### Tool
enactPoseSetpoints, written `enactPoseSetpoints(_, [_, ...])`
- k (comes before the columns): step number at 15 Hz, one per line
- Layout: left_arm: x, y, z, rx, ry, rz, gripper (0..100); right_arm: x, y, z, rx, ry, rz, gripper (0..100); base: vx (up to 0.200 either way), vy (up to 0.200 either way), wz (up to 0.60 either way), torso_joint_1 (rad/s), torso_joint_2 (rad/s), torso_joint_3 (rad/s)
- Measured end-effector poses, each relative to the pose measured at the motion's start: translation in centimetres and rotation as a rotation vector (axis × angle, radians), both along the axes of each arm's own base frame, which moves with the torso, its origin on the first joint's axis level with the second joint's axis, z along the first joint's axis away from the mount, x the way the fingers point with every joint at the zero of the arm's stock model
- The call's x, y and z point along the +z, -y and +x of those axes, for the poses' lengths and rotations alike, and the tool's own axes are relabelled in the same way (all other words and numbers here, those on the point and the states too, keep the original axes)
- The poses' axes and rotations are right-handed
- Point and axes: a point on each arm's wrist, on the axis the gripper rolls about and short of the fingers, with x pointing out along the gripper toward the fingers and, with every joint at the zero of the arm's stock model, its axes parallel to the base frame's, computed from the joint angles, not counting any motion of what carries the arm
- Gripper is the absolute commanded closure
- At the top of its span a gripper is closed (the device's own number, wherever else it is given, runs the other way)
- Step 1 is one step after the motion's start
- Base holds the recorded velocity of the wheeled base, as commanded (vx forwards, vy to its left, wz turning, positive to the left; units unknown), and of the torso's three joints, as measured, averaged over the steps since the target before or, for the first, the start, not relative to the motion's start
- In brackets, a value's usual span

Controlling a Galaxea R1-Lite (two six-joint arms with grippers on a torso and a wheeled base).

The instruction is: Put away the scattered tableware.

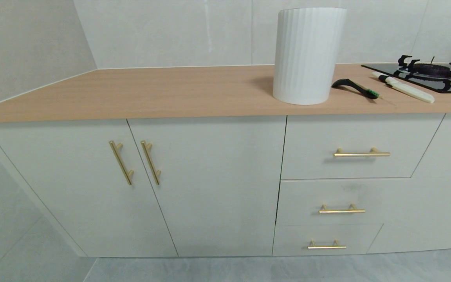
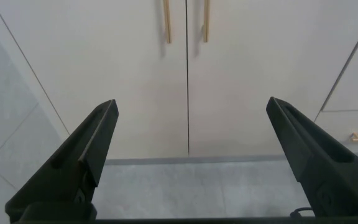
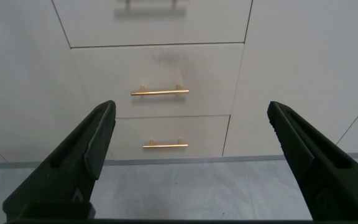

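Head view: white utensil (image 1: 403, 87) lies diagonally on the countertop (image 1: 170, 92).

Black-handled utensil (image 1: 354, 87) and white knife (image 1: 403, 87) flat beside ribbed white holder (image 1: 307, 55)

- The container's rim is just below the head view's top edge, but you cannot see inside it.
- The tool (image 1: 354, 88) just beside it is too small to name. You cannot tell whether its black end touches the container.
- The white utensil (image 1: 405, 89) is also too small to identify.
- The hob (image 1: 429, 72) runs off the right edge.
- The worktop (image 1: 151, 92) is cut off at both sides.
- On the left gripper (image 2: 191, 106) and right gripper (image 3: 191, 109), the jaws' roots run out of frame.
- The door handles (image 2: 166, 22) and the uppermost drawer handle (image 3: 151, 3) are cropped.
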Motion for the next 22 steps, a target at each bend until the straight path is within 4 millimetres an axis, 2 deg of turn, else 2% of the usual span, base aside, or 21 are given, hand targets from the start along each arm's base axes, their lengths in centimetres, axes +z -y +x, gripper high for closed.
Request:
enactPoseSetpoints(6, [0.0, 0.0, 0.0, 0.000, 0.000, 0.000, 0, 0.2, 0.0, 0.0, 0.005, 0.001, -0.012, 0, 0.000, 0.000, 0.00, 0.000, 0.00, 0.000])
enactPoseSetpoints(7, [0.0, 0.0, 0.0, 0.000, 0.000, 0.000, 0, 1.0, 0.0, -0.1, 0.014, 0.000, -0.009, 0, 0.000, 0.000, 0.00, 0.000, 0.00, 0.000])
enactPoseSetpoints(9, [0.0, 0.0, 0.0, 0.000, 0.000, 0.000, 0, 3.9, 0.0, 0.1, 0.032, 0.009, 0.009, 0, 0.000, 0.000, 0.00, 0.000, 0.00, 0.000])
enactPoseSetpoints(11, [0.0, 0.0, 0.0, 0.000, 0.000, 0.000, 0, 6.5, -0.1, 1.3, 0.062, -0.050, 0.014, 0, 0.000, 0.000, 0.00, 0.000, 0.00, 0.000])
enactPoseSetpoints(14, [0.0, 0.0, 0.0, 0.000, 0.000, 0.000, 0, 9.2, -0.3, 6.4, 0.096, -0.279, 0.020, 0, 0.000, 0.000, 0.00, 0.000, 0.00, 0.000])
enactPoseSetpoints(16, [0.0, 0.0, 0.0, 0.001, 0.000, 0.000, 0, 9.6, -0.4, 10.5, 0.108, -0.441, 0.007, 0, 0.000, 0.000, 0.00, 0.000, 0.00, 0.000])
enactPoseSetpoints(19, [0.0, 0.0, 0.0, 0.001, 0.000, 0.001, 0, 9.3, -0.6, 17.3, 0.110, -0.636, -0.019, 0, 0.000, 0.000, 0.00, 0.000, 0.00, 0.000])
enactPoseSetpoints(22, [0.0, 0.0, 0.0, 0.000, 0.000, 0.000, 0, 7.6, -0.9, 23.7, 0.115, -0.751, -0.031, 0, 0.000, 0.000, 0.00, 0.000, 0.00, 0.000])
